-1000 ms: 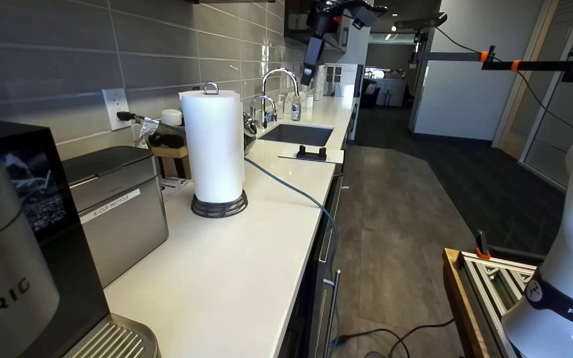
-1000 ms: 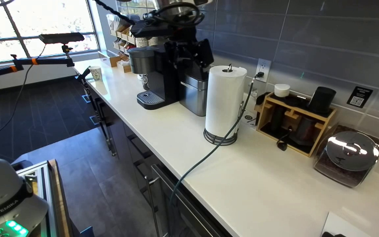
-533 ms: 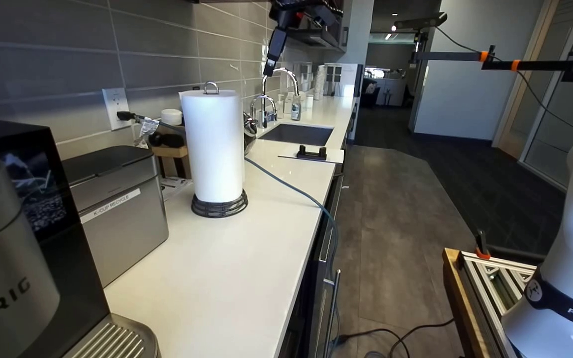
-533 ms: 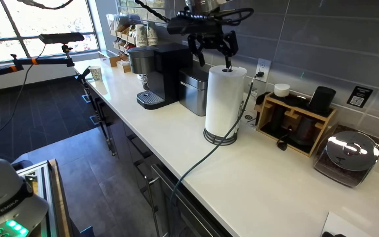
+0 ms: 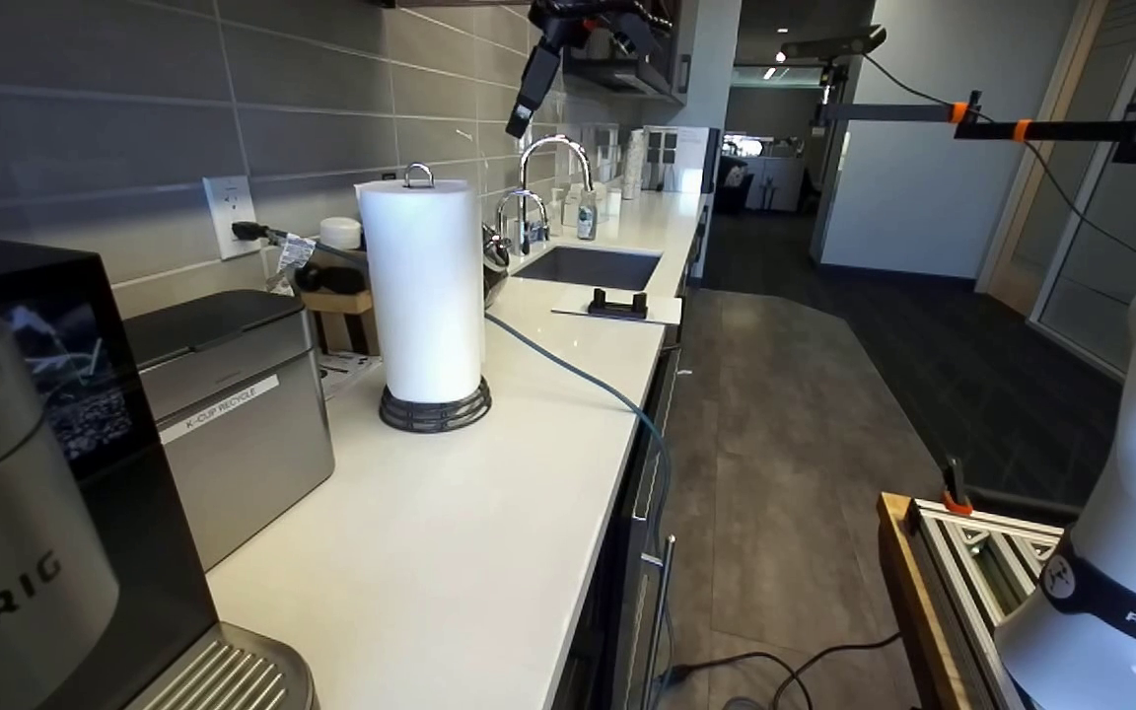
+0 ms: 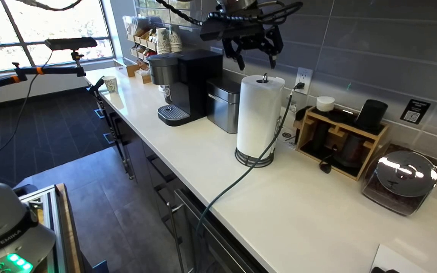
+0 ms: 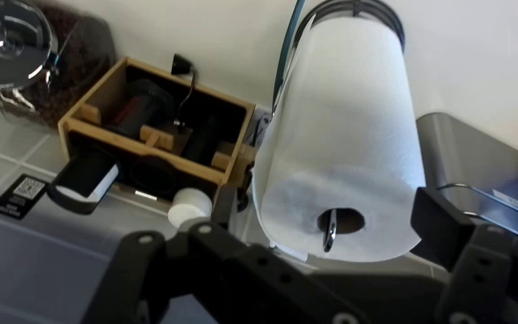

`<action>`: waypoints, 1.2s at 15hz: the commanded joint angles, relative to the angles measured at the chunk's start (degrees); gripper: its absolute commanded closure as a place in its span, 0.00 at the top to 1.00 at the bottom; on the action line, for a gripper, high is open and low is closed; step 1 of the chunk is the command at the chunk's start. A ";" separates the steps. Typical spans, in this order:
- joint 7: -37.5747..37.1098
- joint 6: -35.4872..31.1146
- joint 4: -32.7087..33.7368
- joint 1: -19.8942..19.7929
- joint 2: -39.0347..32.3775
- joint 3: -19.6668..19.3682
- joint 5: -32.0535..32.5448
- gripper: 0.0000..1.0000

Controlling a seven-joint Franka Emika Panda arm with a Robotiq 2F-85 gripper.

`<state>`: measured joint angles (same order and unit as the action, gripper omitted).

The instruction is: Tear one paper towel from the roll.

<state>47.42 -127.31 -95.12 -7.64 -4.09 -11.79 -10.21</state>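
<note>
The roll is a tall white cylinder on a round black wire base with a metal loop on top, upright on the counter in both exterior views [image 5: 422, 291] [image 6: 258, 121]. In the wrist view the roll [image 7: 353, 103] is seen from above. The outer paper towel sheet [image 7: 264, 164] stands slightly away from the roll on its left side there. My gripper [image 6: 257, 66] is open and empty, fingers pointing down, just above the roll's top in an exterior view. It also shows in an exterior view [image 5: 519, 120] up near the tiled wall, and in the wrist view [image 7: 331, 211].
A blue-green cable [image 6: 241, 178] runs from the wall outlet past the roll and over the counter edge. A grey bin [image 6: 224, 104] and a coffee machine [image 6: 194, 87] stand on one side. A wooden box [image 6: 340, 140] and a glass jar [image 6: 402, 178] stand on the other.
My gripper has moved sideways toward the tiled wall, then rose slightly in the last half second. The roll has not moved.
</note>
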 commanded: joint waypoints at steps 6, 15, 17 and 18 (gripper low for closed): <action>27.47 -11.28 -5.28 -6.41 -2.83 2.85 -29.89 1.00; 24.47 -10.27 -2.35 -8.80 -10.18 2.64 -32.05 1.00; 23.72 -10.23 -1.33 -9.09 -11.36 3.05 -31.65 1.00; 23.25 -10.23 -0.84 -9.20 -11.91 3.24 -31.31 0.97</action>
<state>72.30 -138.52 -98.76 -15.66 -13.61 -9.73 -41.54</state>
